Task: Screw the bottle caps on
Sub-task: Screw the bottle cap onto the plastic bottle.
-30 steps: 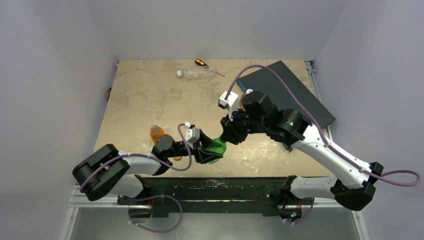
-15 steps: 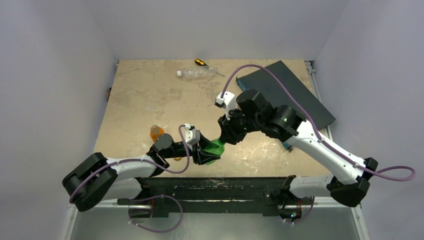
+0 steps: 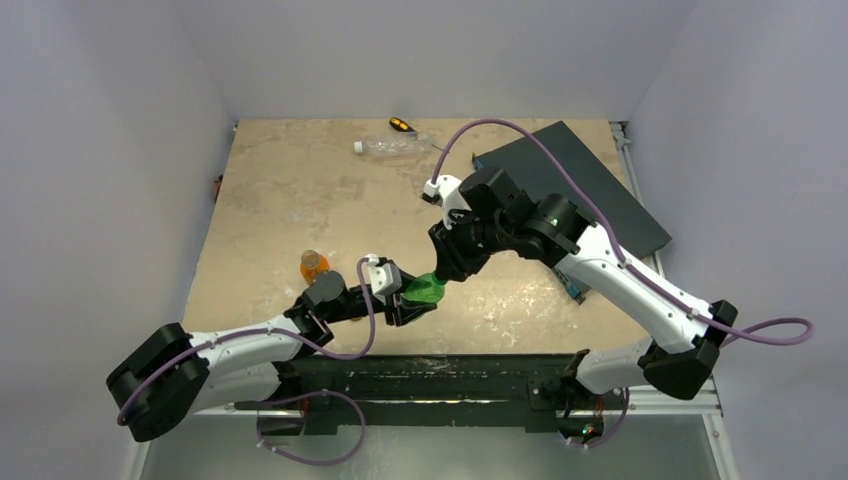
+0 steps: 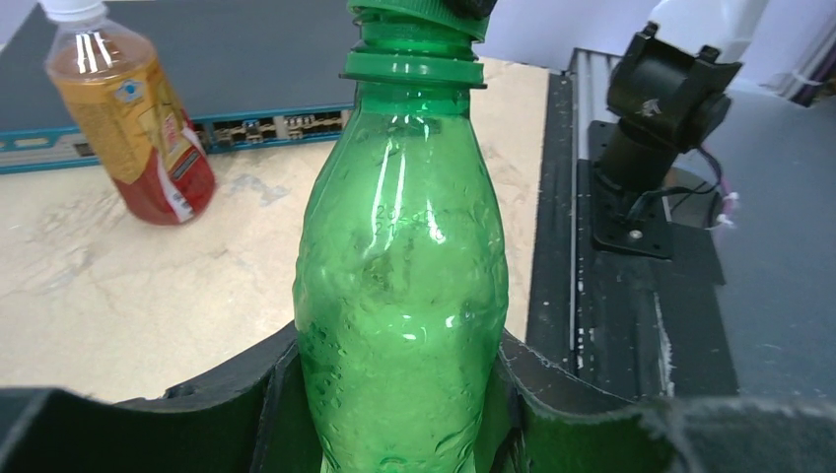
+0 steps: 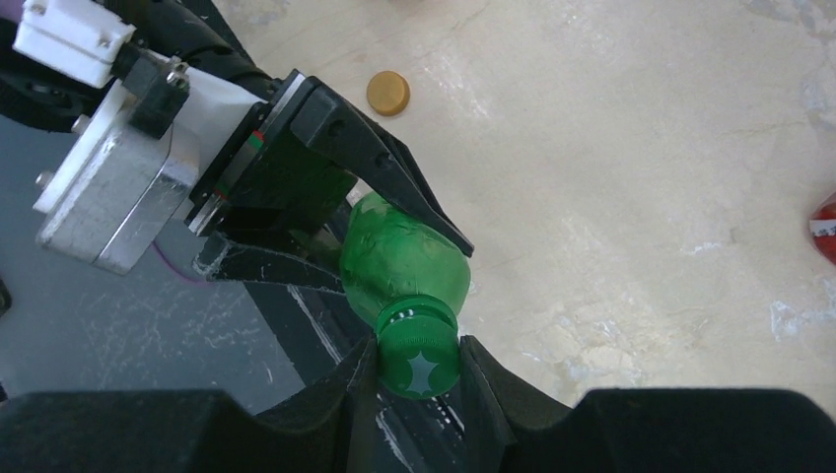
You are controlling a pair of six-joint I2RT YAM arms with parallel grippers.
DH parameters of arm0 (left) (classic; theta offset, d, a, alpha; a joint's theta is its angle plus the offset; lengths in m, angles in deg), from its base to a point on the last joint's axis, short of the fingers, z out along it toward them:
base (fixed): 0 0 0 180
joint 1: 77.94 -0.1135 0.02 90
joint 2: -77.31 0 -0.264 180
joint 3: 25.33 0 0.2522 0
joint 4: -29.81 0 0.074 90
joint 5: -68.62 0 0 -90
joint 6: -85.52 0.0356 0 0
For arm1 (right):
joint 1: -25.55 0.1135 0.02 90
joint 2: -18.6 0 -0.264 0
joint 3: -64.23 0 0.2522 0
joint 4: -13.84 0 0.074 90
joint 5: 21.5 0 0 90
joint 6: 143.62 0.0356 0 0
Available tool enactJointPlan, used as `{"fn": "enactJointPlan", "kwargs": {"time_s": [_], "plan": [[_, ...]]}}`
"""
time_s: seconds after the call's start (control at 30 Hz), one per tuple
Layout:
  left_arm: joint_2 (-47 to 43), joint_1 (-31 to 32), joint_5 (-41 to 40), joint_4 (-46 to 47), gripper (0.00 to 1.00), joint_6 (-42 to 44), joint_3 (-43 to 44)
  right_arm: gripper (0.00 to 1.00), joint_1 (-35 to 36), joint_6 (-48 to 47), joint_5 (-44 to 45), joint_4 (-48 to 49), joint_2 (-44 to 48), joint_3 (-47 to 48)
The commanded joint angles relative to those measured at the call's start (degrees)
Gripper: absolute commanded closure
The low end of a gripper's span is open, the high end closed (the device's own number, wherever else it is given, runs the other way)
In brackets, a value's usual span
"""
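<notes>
Table (image 3: 290, 190): green bottle (image 3: 425, 291) tilted at 6 o'clock. Left gripper (image 3: 408, 300) clamps it from its 8 o'clock, right gripper (image 3: 443, 275) is on its neck end from 2 o'clock. Orange bottle (image 3: 313, 266) at 8. Clear bottle (image 3: 395, 147) lying flat and screwdriver (image 3: 401, 125) at 12. Dark slab (image 3: 575, 185) at 2.

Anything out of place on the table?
Clear bottle lies on its side at the far edge, beside the screwdriver. An orange cap sits loose on the table. No spill visible. Green bottle in the left gripper, green cap in the right gripper: expected.
</notes>
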Motion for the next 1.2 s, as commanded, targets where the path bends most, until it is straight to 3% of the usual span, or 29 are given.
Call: {"fn": "enactJointPlan", "kwargs": {"time_s": [0.0, 0.2, 0.33, 0.57, 0.7, 0.83, 0.97, 1.17], "plan": [[-2.9, 0.9, -9.5, 3.8, 1.00, 5.0, 3.9, 0.84, 1.2, 6.2, -5.3, -1.8, -3.1, 3.1], [-6.3, 1.7, -15.6, 2.8, 1.00, 8.3, 2.7, 0.86, 1.2, 11.6, -6.2, -2.7, -5.3, 5.4], [-6.5, 1.7, -14.5, 2.6, 1.00, 8.3, 3.2, 0.88, 1.2, 10.9, -5.3, -5.1, -6.5, 7.1], [-0.7, 0.8, -1.5, 2.6, 1.00, 0.6, 5.9, 0.90, 4.0, 5.7, 0.2, -3.6, -3.6, 7.4], [1.0, -0.8, 7.6, 7.0, 1.00, -5.7, 6.0, 0.93, 5.5, 1.9, 0.0, -4.8, -3.2, 7.2], [-1.0, -0.9, 11.3, 7.4, 1.00, -6.1, 6.1, 0.95, 6.4, -0.6, -4.3, -5.3, -2.4, 7.0], [-2.7, -0.8, 9.6, 6.2, 1.00, -5.2, 6.4, 0.95, 6.7, -0.5, -6.0, -5.1, -2.5, 7.7], [-5.1, -0.9, -1.7, 9.5, 1.00, -4.3, 4.8, 0.94, 6.7, 4.5, -4.8, -1.3, -3.1, 5.6]]}}
